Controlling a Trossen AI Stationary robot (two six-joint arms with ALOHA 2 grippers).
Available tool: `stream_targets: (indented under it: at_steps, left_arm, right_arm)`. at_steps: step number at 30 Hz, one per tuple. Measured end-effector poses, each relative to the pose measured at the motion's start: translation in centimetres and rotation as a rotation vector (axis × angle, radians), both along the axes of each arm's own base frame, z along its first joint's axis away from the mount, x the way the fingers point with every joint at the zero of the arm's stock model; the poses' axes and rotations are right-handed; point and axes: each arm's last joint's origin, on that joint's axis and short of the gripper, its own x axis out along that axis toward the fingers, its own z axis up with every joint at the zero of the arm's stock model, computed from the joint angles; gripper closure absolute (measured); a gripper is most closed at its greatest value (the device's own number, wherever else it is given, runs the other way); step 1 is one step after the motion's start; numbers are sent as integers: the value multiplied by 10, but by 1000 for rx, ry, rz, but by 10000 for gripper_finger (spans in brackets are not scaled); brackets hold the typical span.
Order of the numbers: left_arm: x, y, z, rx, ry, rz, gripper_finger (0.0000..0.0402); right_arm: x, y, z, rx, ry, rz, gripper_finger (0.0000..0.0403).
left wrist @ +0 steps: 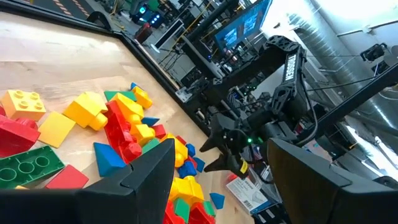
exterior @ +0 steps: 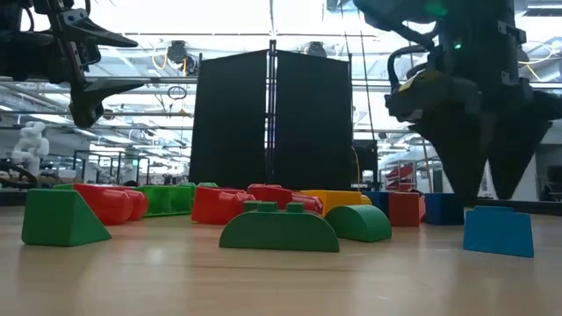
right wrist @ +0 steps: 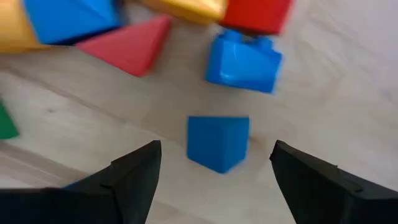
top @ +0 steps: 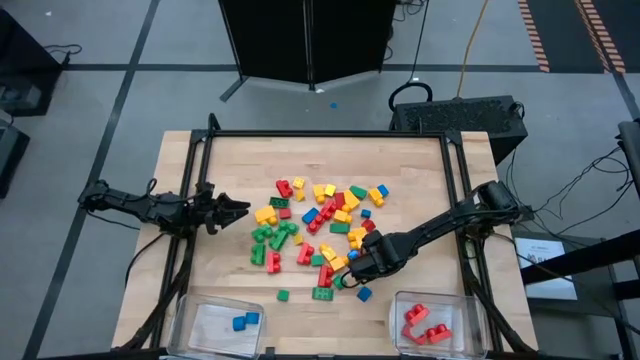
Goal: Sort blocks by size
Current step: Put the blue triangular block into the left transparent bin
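Observation:
The blocks (top: 318, 225), red, yellow, green and blue, lie scattered in a heap on the middle of the wooden table (top: 230, 160). My right gripper (top: 352, 270) points down at the heap's near right edge and is open. In the right wrist view its fingers (right wrist: 134, 171) stand on either side of a small blue block (right wrist: 217, 142) lying flat on the wood, without touching it. My left gripper (top: 235, 210) hovers level to the left of the heap, open and holding nothing.
Two clear bins stand at the table's near edge: the left bin (top: 200, 335) holds two blue blocks and the right bin (top: 462, 315) holds red ones. A second blue block (right wrist: 244, 57) and a red wedge (right wrist: 127, 45) lie close beyond the right gripper. A dark screen (exterior: 272, 123) stands behind the table.

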Motion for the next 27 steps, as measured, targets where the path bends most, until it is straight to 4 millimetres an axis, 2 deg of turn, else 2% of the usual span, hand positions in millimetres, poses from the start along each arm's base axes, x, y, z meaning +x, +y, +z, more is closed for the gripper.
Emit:
stream_targets:
  at_steps: [3, 10, 13, 19, 27]
  left_arm:
    - [0, 0, 0, 0, 0, 0, 146]
    - [0, 0, 0, 0, 0, 0, 146]
    - [0, 0, 0, 0, 1, 1, 146]
    - [0, 0, 0, 3, 2, 1, 146]
    - [0, 0, -5, 14, 49, 9, 146]
  right_arm:
    - [2, -1, 3, -37, -21, 155, 109]
    - [-1, 5, 4, 48, 29, 754, 109]
    - [-5, 5, 4, 40, 65, 920, 110]
    - [-7, -1, 4, 29, 122, 1073, 110]
    - [-6, -4, -8, 24, 64, 1103, 110]
